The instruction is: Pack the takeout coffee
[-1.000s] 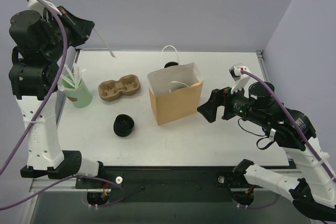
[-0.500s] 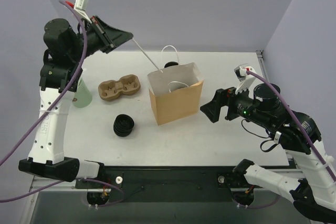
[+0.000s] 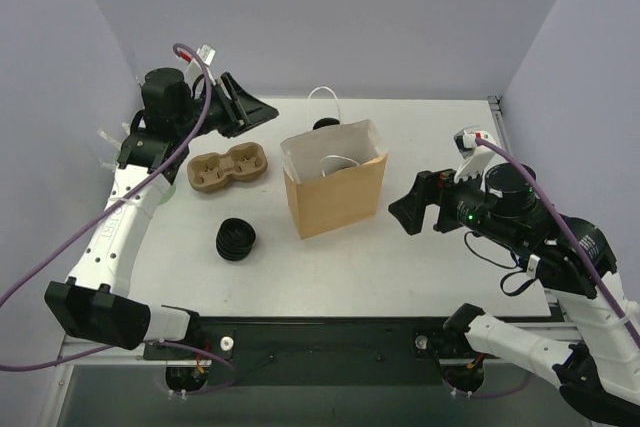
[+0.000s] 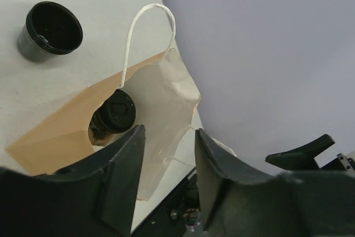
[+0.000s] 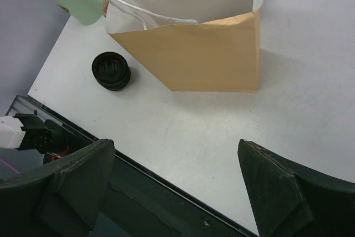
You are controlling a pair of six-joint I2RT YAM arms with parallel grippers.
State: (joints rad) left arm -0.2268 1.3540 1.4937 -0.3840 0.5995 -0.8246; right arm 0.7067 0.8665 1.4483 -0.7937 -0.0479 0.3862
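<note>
Now find the takeout coffee (image 4: 113, 116) inside the paper bag (image 3: 335, 202). Probably light, crushable: take gently around the body. With left fingers (image 4: 119, 176) near the bag released, right fingers (image 5: 83, 176) beside it spread.

Left arm (image 3: 118, 232) rises from its base and leans in toward the middle. The wrist is tipped so the left gripper (image 3: 262, 110) points off to the right, and its jaws are parted with a clear gap, nothing between them. Right arm (image 3: 560, 242) is bent at the elbow with the forearm running left. The right gripper (image 3: 403, 209) has its jaws spread really wide and is empty too.
</note>
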